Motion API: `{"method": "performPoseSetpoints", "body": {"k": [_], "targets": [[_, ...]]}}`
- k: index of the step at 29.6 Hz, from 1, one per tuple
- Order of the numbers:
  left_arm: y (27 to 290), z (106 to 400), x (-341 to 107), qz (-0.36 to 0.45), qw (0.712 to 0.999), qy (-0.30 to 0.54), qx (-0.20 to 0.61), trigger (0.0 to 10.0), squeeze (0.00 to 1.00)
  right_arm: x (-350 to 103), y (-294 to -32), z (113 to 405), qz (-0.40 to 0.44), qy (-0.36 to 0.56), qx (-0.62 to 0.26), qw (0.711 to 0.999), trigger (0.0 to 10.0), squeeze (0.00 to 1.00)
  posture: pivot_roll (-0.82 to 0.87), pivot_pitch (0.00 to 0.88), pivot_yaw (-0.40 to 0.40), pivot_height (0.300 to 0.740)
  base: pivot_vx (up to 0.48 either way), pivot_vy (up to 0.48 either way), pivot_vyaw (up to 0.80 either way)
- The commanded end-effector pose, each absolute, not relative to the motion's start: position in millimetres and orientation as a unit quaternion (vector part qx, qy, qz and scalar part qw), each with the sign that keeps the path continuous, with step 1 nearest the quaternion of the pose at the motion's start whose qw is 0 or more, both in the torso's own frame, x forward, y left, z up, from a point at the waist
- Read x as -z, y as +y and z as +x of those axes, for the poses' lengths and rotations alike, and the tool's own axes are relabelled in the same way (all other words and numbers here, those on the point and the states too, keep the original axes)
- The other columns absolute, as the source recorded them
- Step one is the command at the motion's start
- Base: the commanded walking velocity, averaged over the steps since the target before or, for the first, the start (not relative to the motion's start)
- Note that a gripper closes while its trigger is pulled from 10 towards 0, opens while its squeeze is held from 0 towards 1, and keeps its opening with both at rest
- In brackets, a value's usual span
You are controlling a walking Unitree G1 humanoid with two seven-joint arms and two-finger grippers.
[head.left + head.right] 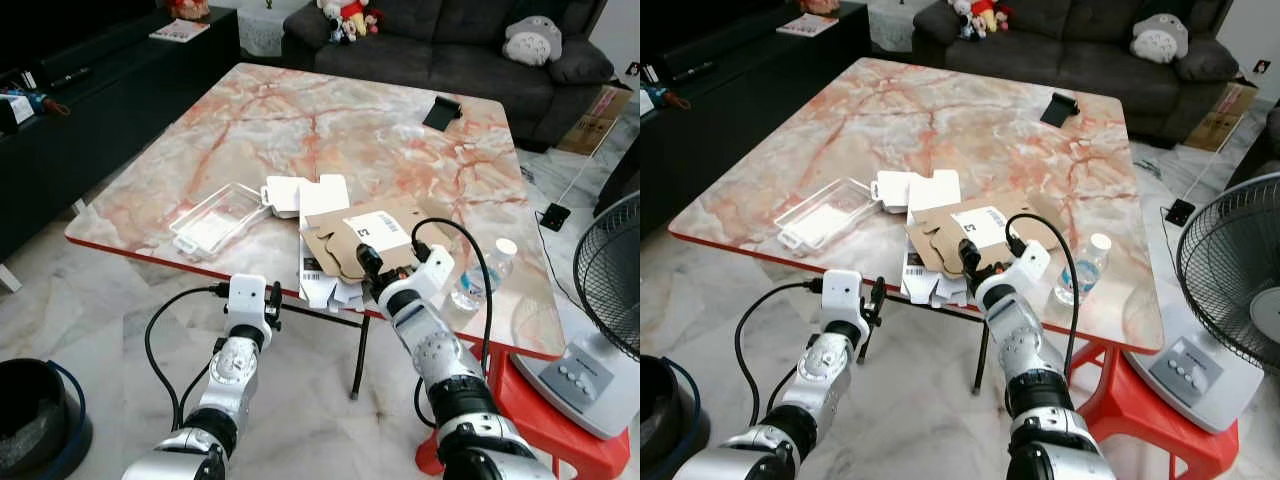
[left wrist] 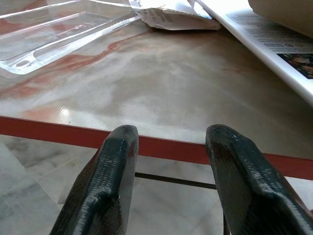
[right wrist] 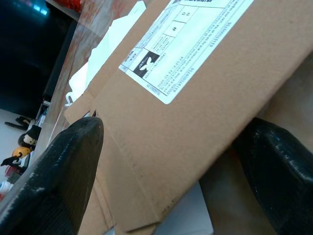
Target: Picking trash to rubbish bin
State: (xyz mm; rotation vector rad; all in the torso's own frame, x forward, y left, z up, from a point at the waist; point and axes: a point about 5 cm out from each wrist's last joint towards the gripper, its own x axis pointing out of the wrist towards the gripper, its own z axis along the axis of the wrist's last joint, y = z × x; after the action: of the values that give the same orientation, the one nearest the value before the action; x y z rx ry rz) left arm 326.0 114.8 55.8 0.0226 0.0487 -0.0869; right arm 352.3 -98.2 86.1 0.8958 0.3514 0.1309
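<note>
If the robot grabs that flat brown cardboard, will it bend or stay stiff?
The brown cardboard is a thin flattened box with creases, so it would probably flex along those folds. It looks light. Its near end lies within reach, so the open right end effector could probably pinch it there.

marble table (image 1: 330, 130) | grey sofa (image 1: 440, 45) w/ plush toys | fan (image 1: 610, 280) | water bottle (image 1: 478, 275)

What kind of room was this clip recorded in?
Most likely a home living room: a dark sofa with soft toys, a marble-patterned table strewn with flattened cardboard, and a standing fan on a tiled floor.
</note>
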Motion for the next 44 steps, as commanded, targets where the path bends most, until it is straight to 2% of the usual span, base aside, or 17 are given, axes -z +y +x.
{"method": "performPoseSetpoints", "body": {"k": [1,3,4,5,6,33,44], "targets": [[114,324,-52,0.008,0.998,0.035,0.044,10.0,0.0,-88,-92,355,0.44,0.169,-0.064,0.88,10.0,0.0,-0.04,0.061,-0.072,0.74,0.0,0.0,0.0],[114,324,-52,0.008,0.998,0.035,0.044,10.0,0.0,-87,-92,356,0.442,0.172,-0.06,0.878,9.8,0.0,-0.04,0.06,-0.073,0.74,0.0,0.0,0.0],[114,323,-52,0.007,0.998,0.035,0.044,10.0,0.0,-86,-92,356,0.443,0.172,-0.06,0.878,8.0,0.0,-0.04,0.06,-0.073,0.74,0.0,0.0,0.0],[114,323,-52,0.007,0.998,0.035,0.044,10.0,0.0,-86,-92,356,0.443,0.172,-0.06,0.878,8.0,0.0,-0.04,0.06,-0.073,0.74,0.0,0.0,0.0],[114,323,-52,0.007,0.998,0.035,0.043,10.0,0.0,-86,-92,357,0.444,0.171,-0.057,0.878,0.0,0.0,-0.03,0.061,-0.074,0.74,0.0,0.0,0.0],[113,325,-52,0.007,0.998,0.036,0.045,10.0,0.0,-89,-100,365,0.464,0.146,-0.042,0.873,0.0,0.0,-0.04,0.053,-0.071,0.74,0.0,0.0,0.0],[111,325,-53,0.005,0.998,0.034,0.05,10.0,0.0,-107,-99,372,0.481,0.104,-0.071,0.867,0.0,0.0,-0.04,0.044,-0.066,0.74,0.0,0.0,0.0]]}}
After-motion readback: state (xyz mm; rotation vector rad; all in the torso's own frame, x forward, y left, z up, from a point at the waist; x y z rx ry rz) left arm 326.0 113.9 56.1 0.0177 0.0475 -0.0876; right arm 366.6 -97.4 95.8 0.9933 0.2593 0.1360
